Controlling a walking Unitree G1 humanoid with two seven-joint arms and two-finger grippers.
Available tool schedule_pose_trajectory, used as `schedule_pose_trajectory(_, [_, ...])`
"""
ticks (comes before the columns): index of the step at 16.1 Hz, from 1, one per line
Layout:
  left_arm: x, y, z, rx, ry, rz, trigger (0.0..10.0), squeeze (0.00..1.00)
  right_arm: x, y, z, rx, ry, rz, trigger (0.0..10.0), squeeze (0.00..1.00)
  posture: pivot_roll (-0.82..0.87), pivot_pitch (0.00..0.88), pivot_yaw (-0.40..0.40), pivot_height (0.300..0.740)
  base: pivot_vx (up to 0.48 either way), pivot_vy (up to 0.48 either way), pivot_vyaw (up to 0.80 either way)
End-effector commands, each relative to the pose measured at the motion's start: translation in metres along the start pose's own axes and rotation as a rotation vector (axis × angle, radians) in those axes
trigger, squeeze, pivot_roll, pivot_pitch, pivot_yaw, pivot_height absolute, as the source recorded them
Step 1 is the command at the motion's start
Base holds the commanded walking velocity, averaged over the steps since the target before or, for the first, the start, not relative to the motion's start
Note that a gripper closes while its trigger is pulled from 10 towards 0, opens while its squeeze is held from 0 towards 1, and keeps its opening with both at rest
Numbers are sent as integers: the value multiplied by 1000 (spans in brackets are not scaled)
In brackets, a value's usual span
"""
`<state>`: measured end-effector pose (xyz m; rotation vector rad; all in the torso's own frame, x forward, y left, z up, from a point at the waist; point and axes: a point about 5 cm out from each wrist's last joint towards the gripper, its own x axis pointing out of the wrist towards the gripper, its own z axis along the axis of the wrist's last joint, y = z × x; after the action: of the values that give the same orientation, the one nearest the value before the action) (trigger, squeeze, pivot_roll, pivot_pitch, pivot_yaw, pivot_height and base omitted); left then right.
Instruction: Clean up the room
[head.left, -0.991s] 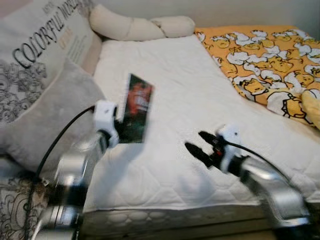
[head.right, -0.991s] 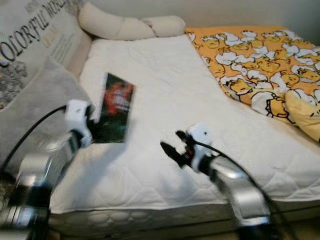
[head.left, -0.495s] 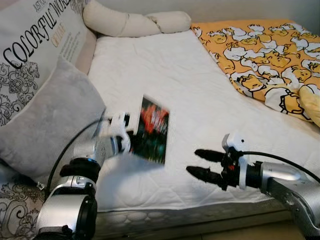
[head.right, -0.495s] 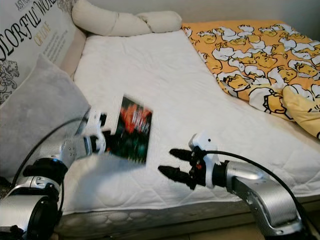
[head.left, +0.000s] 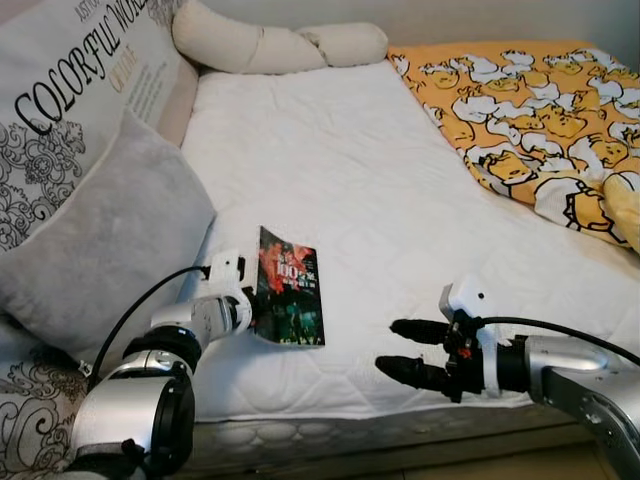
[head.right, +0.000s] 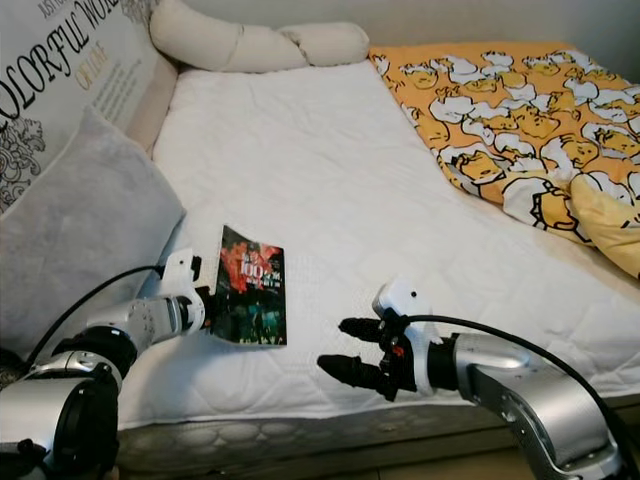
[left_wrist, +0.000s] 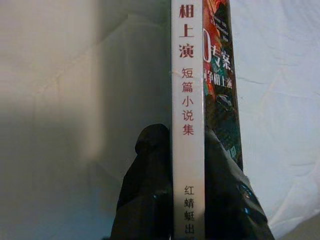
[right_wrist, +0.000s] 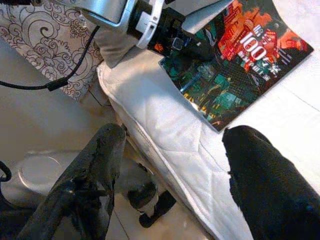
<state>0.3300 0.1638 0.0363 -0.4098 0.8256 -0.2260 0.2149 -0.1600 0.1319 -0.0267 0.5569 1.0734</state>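
1. Near the front edge of the white bed (head.left: 330, 150): a book (head.left: 290, 300) with a dark red-and-teal cover, lying tilted, spine edge raised off the mattress.
2. Left pincer (head.left: 247, 303) clamped on the book's spine; fingers (left_wrist: 150, 190) either side of the white spine, tips partly hidden behind the book.
3. Right pincer (head.left: 400, 350) spread apart, holding nothing, hovering just off the bed's front edge, right of the book.
4. Beside the left arm: grey pillow (head.left: 100, 240), printed cushion (head.left: 60, 110) cut off by the frame.
5. Far right: yellow patterned blanket (head.left: 530, 120), partly cropped.
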Motion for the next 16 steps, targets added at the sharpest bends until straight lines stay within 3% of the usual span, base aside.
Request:
schedule_pose_trajectory(1, [-3, -1, 19, 45, -66, 16, 10000, 1000, 0, -1, 2, -13, 24, -8, 10000, 0, -276, 12, 28, 740, 0, 0, 0])
schedule_pose_trajectory(4, [-5, 3, 22, 34, -84, 54, 10000, 1000, 1, -2, 4, -14, 18, -10, 10000, 0, -282, 12, 33, 740, 0, 0, 0])
schedule_pose_trajectory(7, [-7, 7, 26, 81, -94, 80, 10000, 1000, 3, -2, 4, -20, 26, -5, 10000, 0, -283, 11, 29, 740, 0, 0, 0])
schedule_pose_trajectory(10, [-8, 10, 26, 179, -80, 97, 10000, 1000, 4, -4, 2, -16, 30, -3, 10000, 0, -277, 6, 16, 740, 0, 0, 0])
schedule_pose_trajectory(12, [-12, 19, 30, 332, -80, 137, 10000, 1000, 4, -4, 1, -17, 33, -6, 10000, 0, -271, 0, 7, 740, 0, 0, 0])
schedule_pose_trajectory(14, [-16, 22, 36, 402, -89, 123, 10000, 1000, 5, -8, -3, -17, 50, -27, 10000, 0, -248, 0, 2, 740, 0, 0, 0])
schedule_pose_trajectory(15, [-21, 22, 46, 460, -123, 107, 10000, 1000, 5, -15, -10, 34, 48, -50, 10000, 0, -222, 0, 2, 740, 0, 0, 0])
schedule_pose_trajectory(16, [-22, 21, 48, 466, -133, 101, 10000, 1000, 5, -16, -12, 54, 44, -57, 10000, 0, -222, 0, 2, 740, 0, 0, 0])
